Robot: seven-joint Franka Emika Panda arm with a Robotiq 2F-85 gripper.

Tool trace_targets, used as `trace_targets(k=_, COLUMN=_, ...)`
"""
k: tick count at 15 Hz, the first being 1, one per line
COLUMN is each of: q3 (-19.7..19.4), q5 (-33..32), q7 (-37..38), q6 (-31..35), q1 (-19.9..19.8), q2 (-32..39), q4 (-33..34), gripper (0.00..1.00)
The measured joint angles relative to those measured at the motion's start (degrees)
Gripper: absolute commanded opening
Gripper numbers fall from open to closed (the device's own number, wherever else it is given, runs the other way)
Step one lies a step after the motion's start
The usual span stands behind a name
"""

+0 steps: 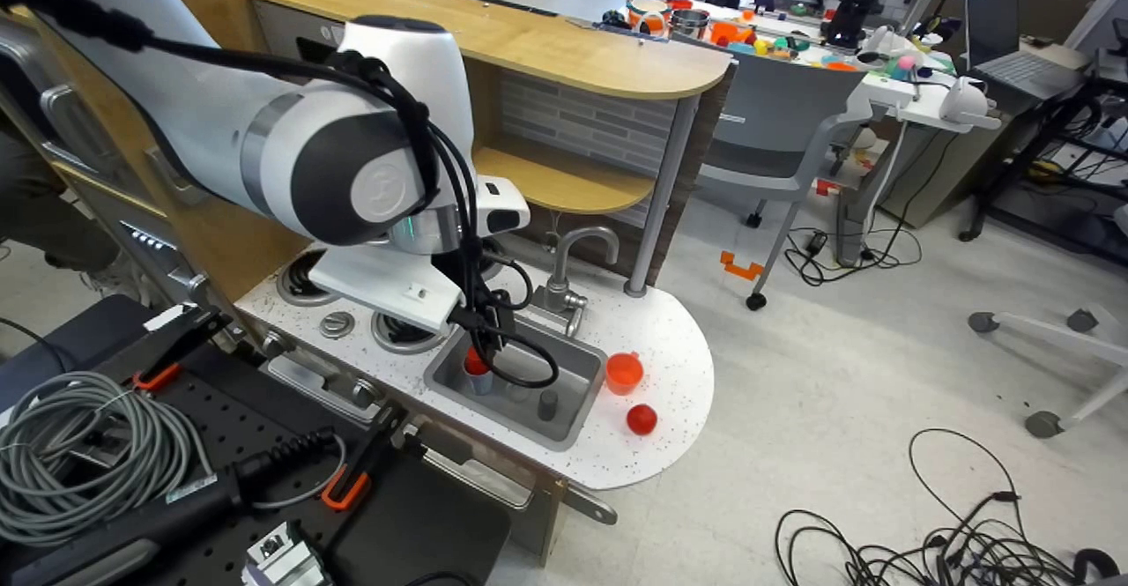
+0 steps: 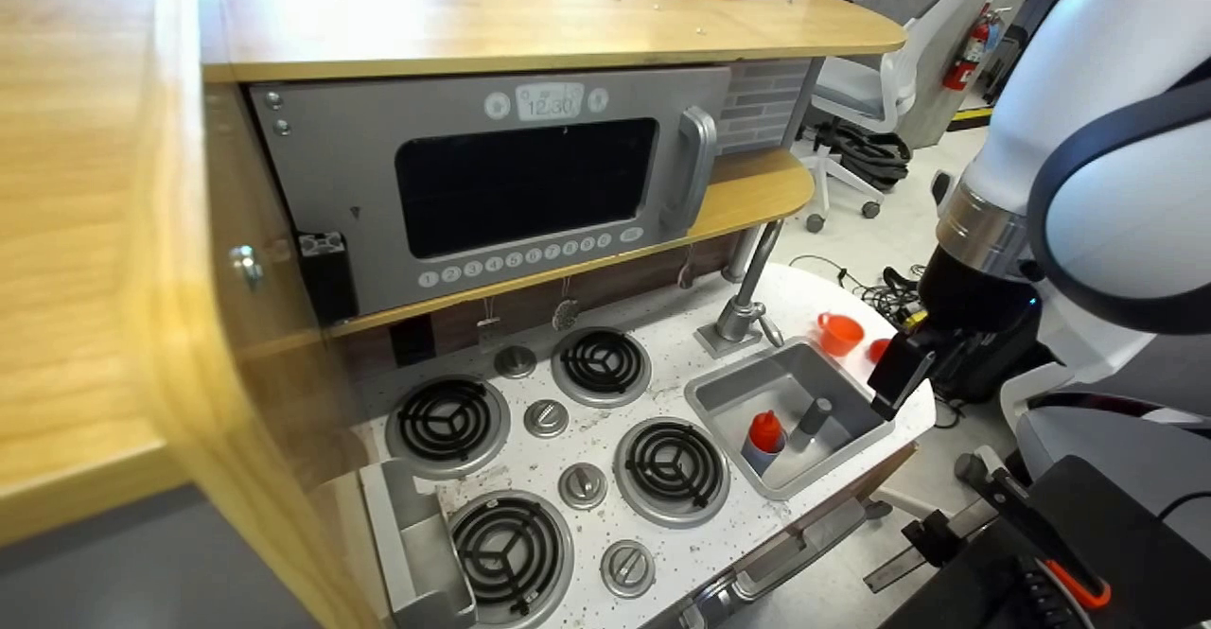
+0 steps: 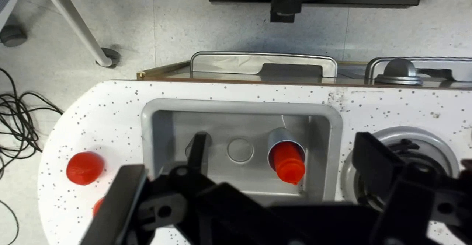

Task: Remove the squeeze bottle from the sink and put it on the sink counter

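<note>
The red squeeze bottle (image 3: pixel 289 164) stands tip up inside a grey-blue cup (image 3: pixel 280 137) in the sink (image 3: pixel 239 107). Its lower part is hidden by the cup. Bottle and cup also show in both exterior views, the bottle there (image 1: pixel 475 360) (image 2: pixel 766 430). The white speckled sink counter (image 3: pixel 114 116) surrounds the grey basin. My gripper (image 3: pixel 285 151) is open and empty, its fingers spread wide on either side of the bottle and apart from it in the wrist view. In the exterior views the gripper (image 1: pixel 500 317) (image 2: pixel 901 374) hangs above the sink area.
A dark grey cylinder (image 2: pixel 816 413) is also in the sink. A silver faucet (image 1: pixel 564 273) rises behind it. An orange-red cup (image 1: pixel 624 374) and a red ball-like object (image 1: pixel 641 419) sit on the counter's rounded end. Black burners (image 2: pixel 672 471) and a wooden shelf (image 1: pixel 573 181) are nearby.
</note>
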Motion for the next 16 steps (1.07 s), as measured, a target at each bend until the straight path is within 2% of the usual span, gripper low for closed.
trace_targets(k=8, q3=0.48, q5=0.25, q7=-0.07, q6=0.61, q1=-0.24, q2=12.4, q4=10.31, gripper=1.0)
trace_targets(k=16, q3=2.13, q5=0.25, q7=-1.02, q6=0.59, q1=-0.28, q2=21.22, q4=18.26, gripper=1.0)
